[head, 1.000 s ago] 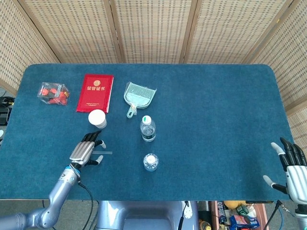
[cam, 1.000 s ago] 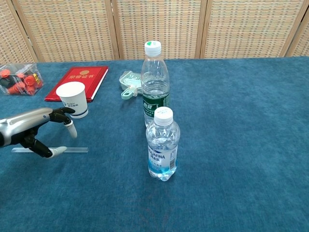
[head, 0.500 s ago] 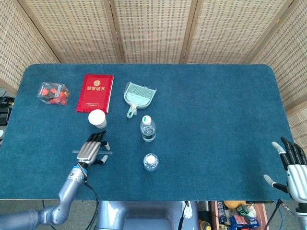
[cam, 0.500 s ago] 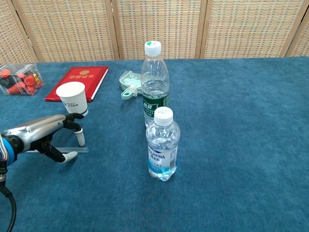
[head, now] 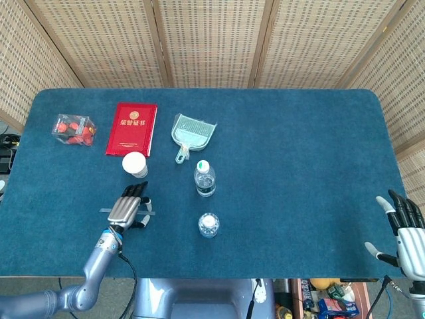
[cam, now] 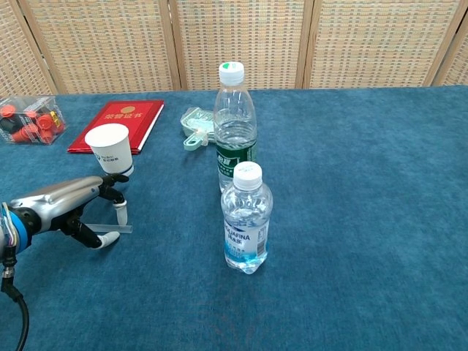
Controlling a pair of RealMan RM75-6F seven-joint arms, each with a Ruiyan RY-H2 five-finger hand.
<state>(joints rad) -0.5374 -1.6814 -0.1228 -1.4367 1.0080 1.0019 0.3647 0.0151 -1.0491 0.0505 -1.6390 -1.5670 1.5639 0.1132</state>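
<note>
The nearer water bottle carries a blue label reading "AQUAFINA" — the red booklet bears gold Chinese characters; print on the paper cup and the green-labelled bottle is too small to read

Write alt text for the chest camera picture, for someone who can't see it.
The left robot hand lies low over a thin clear strip on a blue table, fingertips down at it, beside a white paper cup. Two water bottles stand mid-table, with a red booklet and a small dustpan behind.
</note>
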